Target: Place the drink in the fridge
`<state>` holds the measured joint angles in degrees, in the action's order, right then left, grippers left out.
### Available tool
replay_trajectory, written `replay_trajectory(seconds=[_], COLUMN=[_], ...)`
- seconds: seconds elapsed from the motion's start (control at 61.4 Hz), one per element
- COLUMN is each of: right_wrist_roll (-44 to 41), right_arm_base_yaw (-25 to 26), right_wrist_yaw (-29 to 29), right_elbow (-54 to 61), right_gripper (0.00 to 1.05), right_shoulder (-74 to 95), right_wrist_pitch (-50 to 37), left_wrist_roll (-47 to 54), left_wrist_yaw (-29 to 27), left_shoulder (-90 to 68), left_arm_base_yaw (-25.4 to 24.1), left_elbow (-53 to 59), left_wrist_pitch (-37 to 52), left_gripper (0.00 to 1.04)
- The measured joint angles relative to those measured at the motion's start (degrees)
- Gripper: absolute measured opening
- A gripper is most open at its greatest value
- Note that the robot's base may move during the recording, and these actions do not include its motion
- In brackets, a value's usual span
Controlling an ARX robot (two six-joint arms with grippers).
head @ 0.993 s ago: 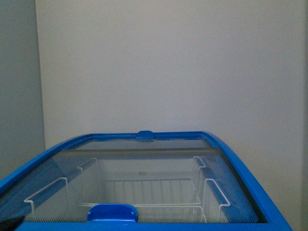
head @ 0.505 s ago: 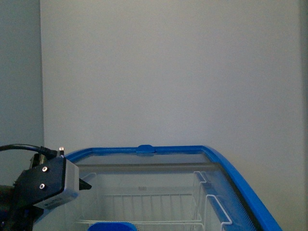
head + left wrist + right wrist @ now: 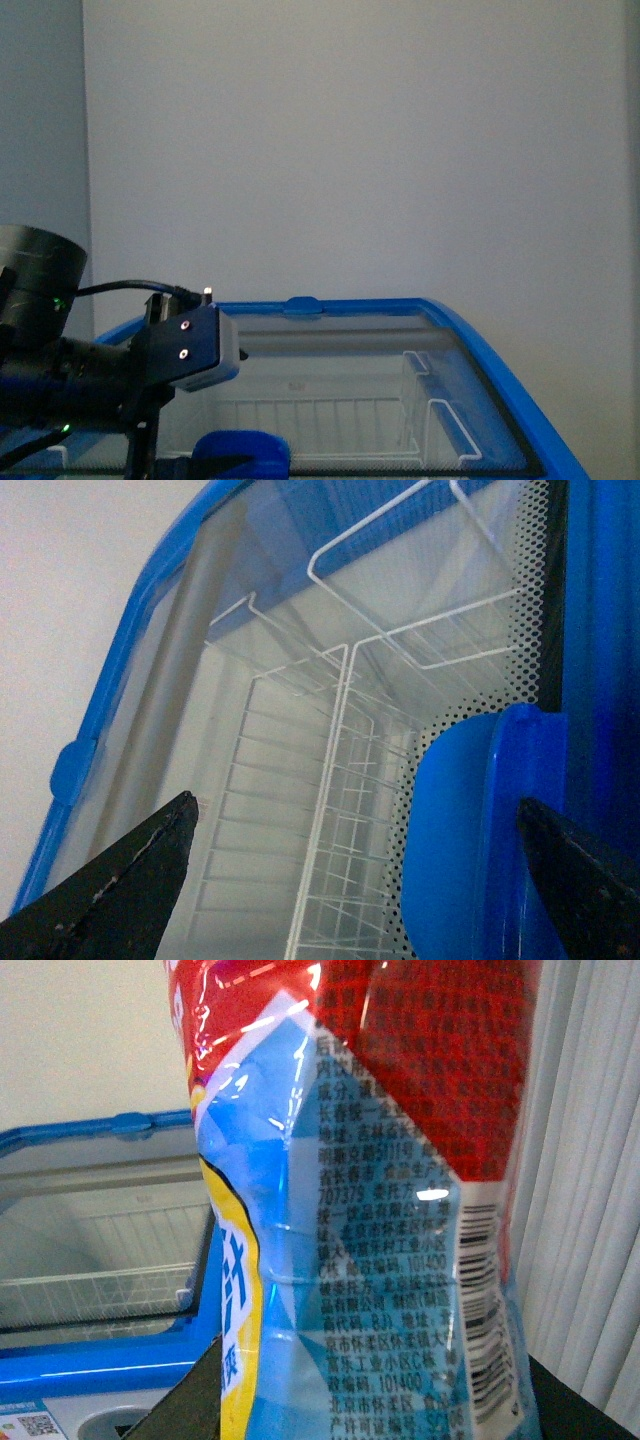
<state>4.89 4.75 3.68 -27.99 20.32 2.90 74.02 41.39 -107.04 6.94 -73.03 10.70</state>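
The fridge (image 3: 480, 350) is a white chest with a blue rim and a shut sliding glass lid; white wire baskets (image 3: 440, 415) show through the glass. My left arm (image 3: 100, 380) reaches in from the lower left, over the lid. My left gripper (image 3: 355, 880) hangs open just above the glass, with the blue lid handle (image 3: 470, 840) between its black fingertips (image 3: 130, 880). My right gripper (image 3: 370, 1420) is shut on the drink (image 3: 370, 1210), whose red, blue and yellow label fills the right wrist view. The fridge's blue rim (image 3: 100, 1365) lies beyond it, to one side.
A plain pale wall (image 3: 350, 150) rises behind the fridge, with a tall grey cabinet (image 3: 40, 150) at the far left. White vertical slats (image 3: 590, 1210) stand behind the drink. A QR sticker (image 3: 35, 1425) marks the fridge's front.
My left arm has come into the front view from the lower left and moved right, over the lid toward its blue handle. The fridge sits lower in the picture than it did at first.
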Motion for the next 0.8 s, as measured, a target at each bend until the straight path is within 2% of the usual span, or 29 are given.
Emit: replay_trajectory(seconds=[0.081, 0.293, 0.439, 0.553, 0.7, 0.749, 0.797], right_wrist_roll=[0.0, 0.0, 0.0, 0.0, 0.0, 0.0, 0.0], right_arm_base_yaw=[0.0, 0.0, 0.0, 0.0, 0.0, 0.0, 0.0], right_wrist_yaw=[0.0, 0.0, 0.0, 0.0, 0.0, 0.0, 0.0], right_elbow=[0.0, 0.0, 0.0, 0.0, 0.0, 0.0, 0.0], right_gripper=[0.42, 0.42, 0.42, 0.42, 0.42, 0.42, 0.42], right_shoulder=[0.0, 0.0, 0.0, 0.0, 0.0, 0.0, 0.0], right_wrist_pitch=[0.0, 0.0, 0.0, 0.0, 0.0, 0.0, 0.0], left_wrist_roll=[-0.7, 1.2, -0.6, -5.0, -18.4, -30.3, -37.0], left_wrist_yaw=[-1.2, -9.6, -21.6, -27.1, -33.7, -35.1, -35.0], left_shoulder=[-1.9, -9.5, -16.0, -16.0, -10.0, -4.6, -0.7], left_arm_base_yaw=[0.5, 1.0, 1.0, 1.0, 1.0, 0.9, 0.6], left_elbow=[-2.8, -14.7, -24.2, -25.2, -18.0, -11.4, -6.8], left_wrist_pitch=[1.6, 4.5, 15.2, 20.2, 20.6, 17.3, 15.6], left_gripper=[0.97, 0.97, 0.97, 0.97, 0.97, 0.97, 0.97])
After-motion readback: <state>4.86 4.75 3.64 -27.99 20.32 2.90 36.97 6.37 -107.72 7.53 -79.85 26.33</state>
